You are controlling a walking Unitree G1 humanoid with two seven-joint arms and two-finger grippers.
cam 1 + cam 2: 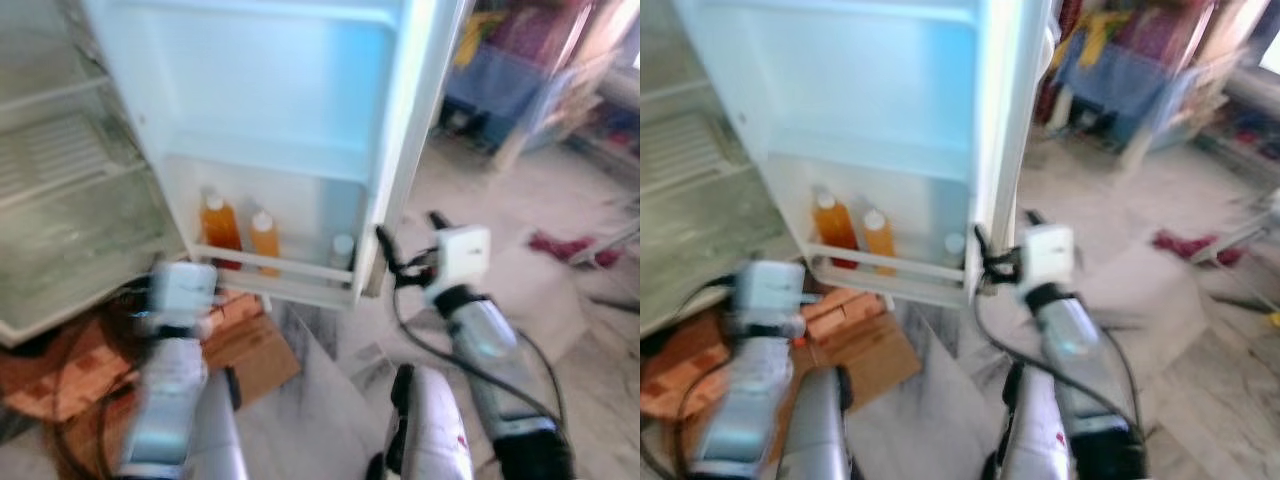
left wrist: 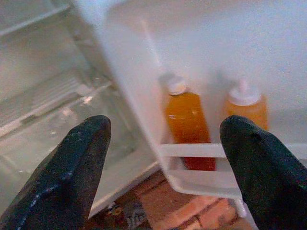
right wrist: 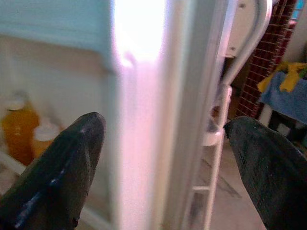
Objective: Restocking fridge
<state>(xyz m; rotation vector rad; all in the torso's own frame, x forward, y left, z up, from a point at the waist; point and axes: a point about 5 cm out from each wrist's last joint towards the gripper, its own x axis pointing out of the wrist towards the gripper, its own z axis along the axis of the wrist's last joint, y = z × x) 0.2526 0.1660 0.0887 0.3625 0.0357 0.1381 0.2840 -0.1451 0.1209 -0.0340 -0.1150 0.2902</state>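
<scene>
Fridge door [image 1: 300,110] stands swung open, two orange juice bottles [image 1: 222,228] upright in its bottom rack beside a small pale-capped one [image 1: 342,250]. Right pincer [image 3: 163,167], fingers apart, straddles the door's outer edge; left pincer [image 2: 165,167], also apart and empty, faces the bottles. I judge stocking done; closing the door likely follows. The right wrist view reveals the door handle [image 3: 249,43].

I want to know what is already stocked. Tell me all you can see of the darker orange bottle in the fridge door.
The darker orange bottle stands upright in the lowest shelf of the open fridge door, behind the white rail. It looks like clear plastic filled with orange liquid, with a pale cap. A lighter orange bottle stands beside it; whether they touch is unclear. The left gripper is open, apart from it.
</scene>
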